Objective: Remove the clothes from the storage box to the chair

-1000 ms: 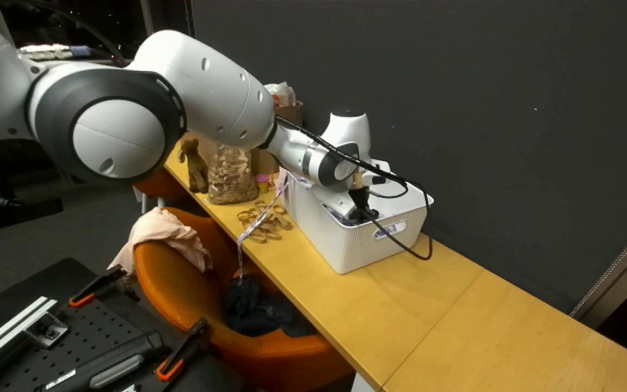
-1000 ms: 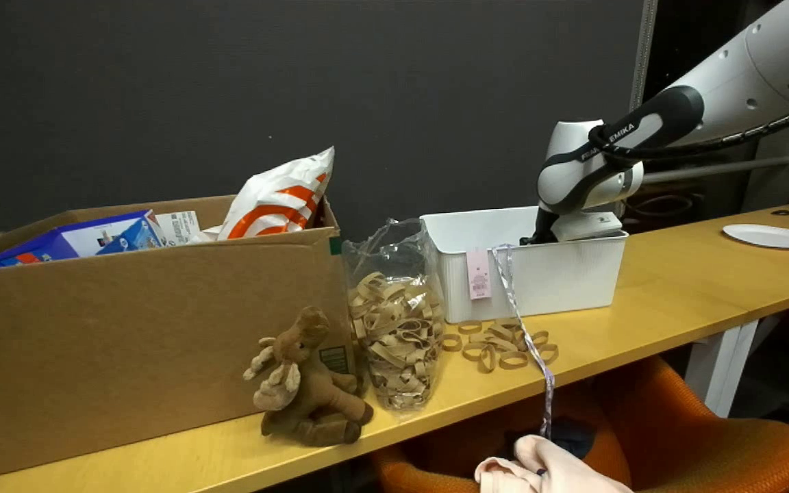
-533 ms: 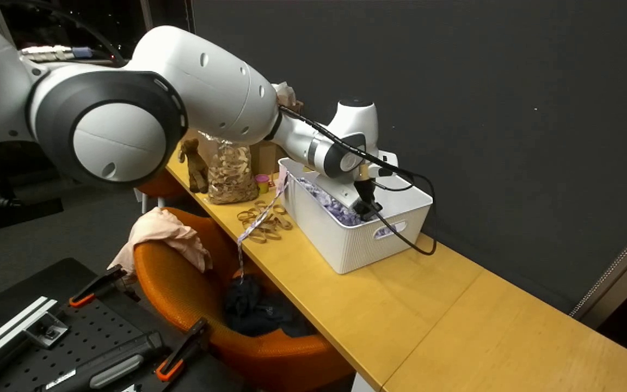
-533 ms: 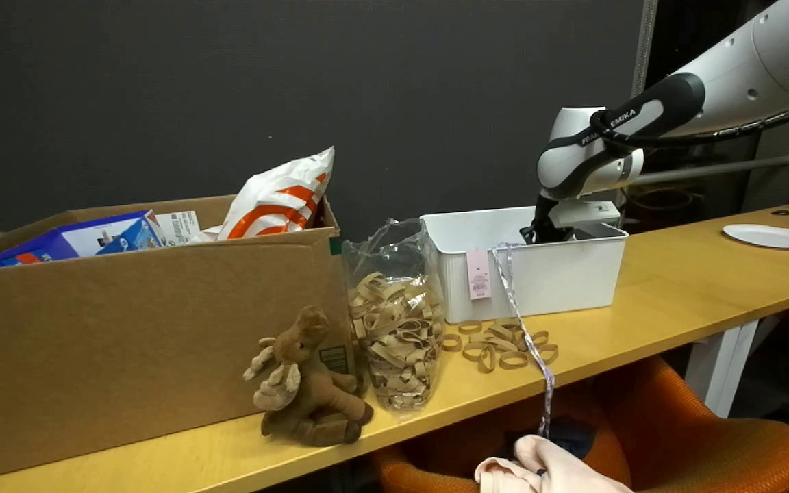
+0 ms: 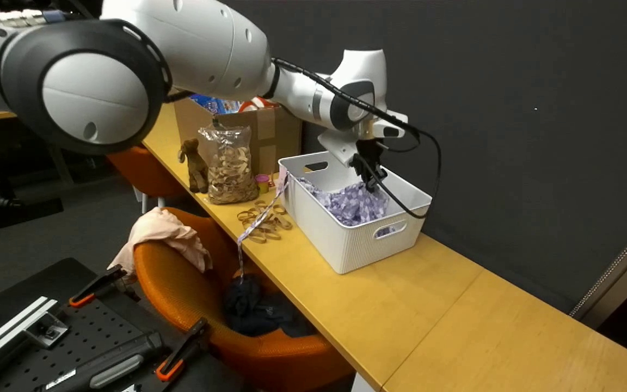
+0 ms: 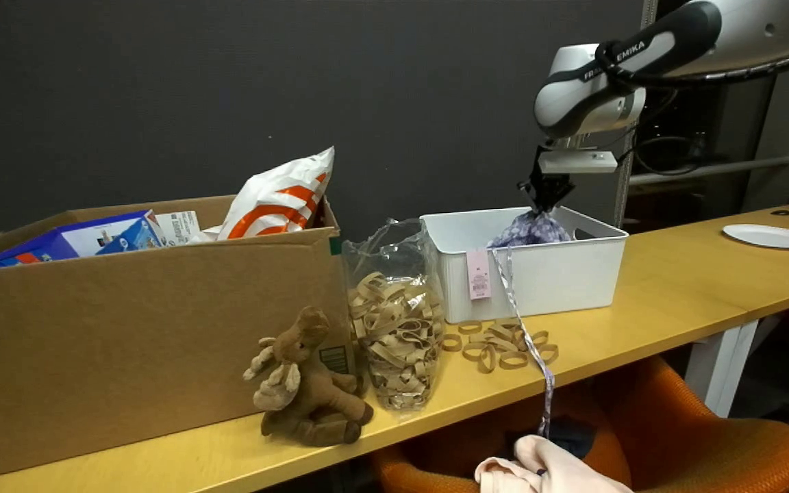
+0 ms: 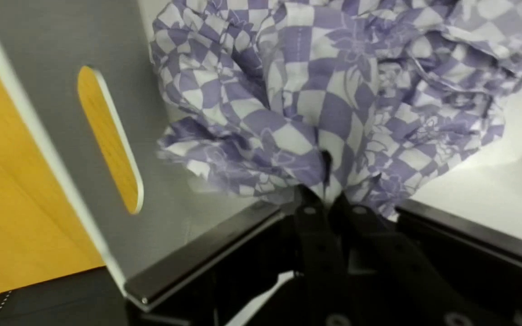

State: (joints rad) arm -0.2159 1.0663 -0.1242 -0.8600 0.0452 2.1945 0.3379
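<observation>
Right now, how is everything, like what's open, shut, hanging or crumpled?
Claw: shut on purple checked cloth
Purple checked cloth: bunched, gathered to a peak
White box: upright, open on top
Cardboard box: open
Pink cloth: draped over orange chair
Dark cloth: crumpled on that chair
Purple strap: hanging down
Clear bag: standing upright
Toy animal: sitting up
Tan bands: scattered loose
White plate: lying flat

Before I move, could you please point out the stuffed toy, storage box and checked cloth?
Stuffed toy point(image 6: 316, 397): in an exterior view, on its torso.
Storage box point(image 6: 569, 279): in an exterior view, on its wall.
Checked cloth point(image 7: 320, 102): in the wrist view, on its folds.
</observation>
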